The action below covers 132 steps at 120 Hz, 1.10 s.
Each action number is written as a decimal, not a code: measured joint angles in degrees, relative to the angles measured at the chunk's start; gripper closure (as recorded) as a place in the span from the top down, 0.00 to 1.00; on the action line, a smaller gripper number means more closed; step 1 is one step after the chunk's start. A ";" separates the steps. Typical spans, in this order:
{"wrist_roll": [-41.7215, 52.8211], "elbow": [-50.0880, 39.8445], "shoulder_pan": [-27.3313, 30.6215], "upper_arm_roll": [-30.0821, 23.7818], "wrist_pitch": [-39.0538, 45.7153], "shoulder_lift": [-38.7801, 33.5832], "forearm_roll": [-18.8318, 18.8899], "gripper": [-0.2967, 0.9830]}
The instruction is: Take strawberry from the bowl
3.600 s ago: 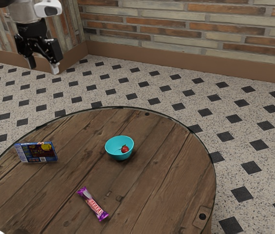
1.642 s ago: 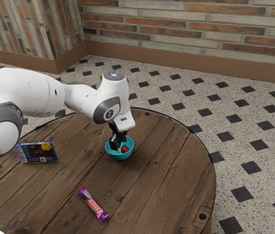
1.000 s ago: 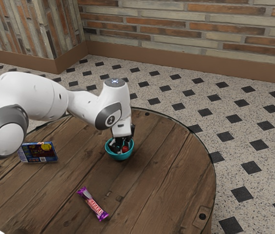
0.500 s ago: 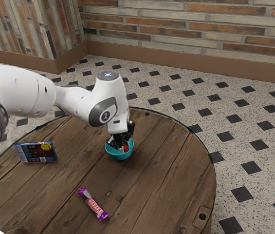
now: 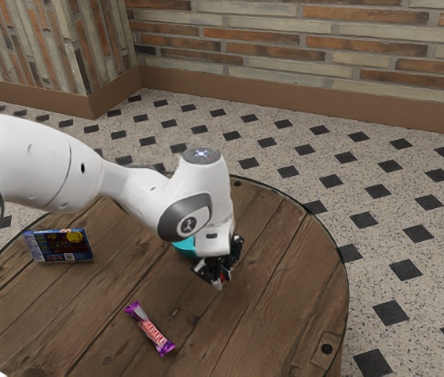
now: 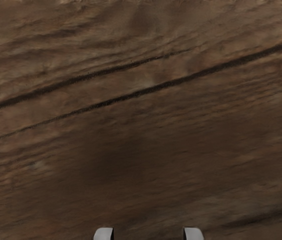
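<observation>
Just beside the bowl, on the side nearer the exterior view's camera, my gripper [image 5: 224,281] points down low over the tabletop. It is shut on the strawberry [image 5: 223,276], a bit of red showing between its dark fingers. The turquoise bowl [image 5: 184,247] stands upright, mostly hidden behind my hand; its inside cannot be seen. In the wrist view both pale fingertips of the gripper [image 6: 148,234] stand apart at the lower edge, with a thin dark red strip between them.
The round wooden table [image 5: 265,314] lies below my hand. A blue snack box [image 5: 60,245] stands toward the exterior view's left. A purple-wrapped candy bar [image 5: 150,328] lies nearer that view's camera.
My hand has come out of the bowl, moving toward the exterior view's right and nearer its camera, with the strawberry carried along. The bowl, box and candy bar keep their places.
</observation>
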 joint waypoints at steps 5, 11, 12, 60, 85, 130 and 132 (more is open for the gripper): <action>-0.43 -0.02 -0.35 -0.06 0.11 0.44 -0.21 0.25; -0.91 -0.10 -0.53 -0.09 0.24 0.84 -0.73 0.25; -0.98 -0.16 -0.55 -0.09 0.26 0.87 -0.83 0.25; -5.54 -5.39 -0.97 -0.12 -0.30 -11.82 -3.25 0.61; -14.72 11.86 6.01 5.34 -16.12 -23.18 -2.92 0.71; -41.53 20.38 11.80 7.29 -40.63 -29.04 5.29 0.76; -42.44 20.64 11.76 7.19 -41.12 -29.02 5.41 0.76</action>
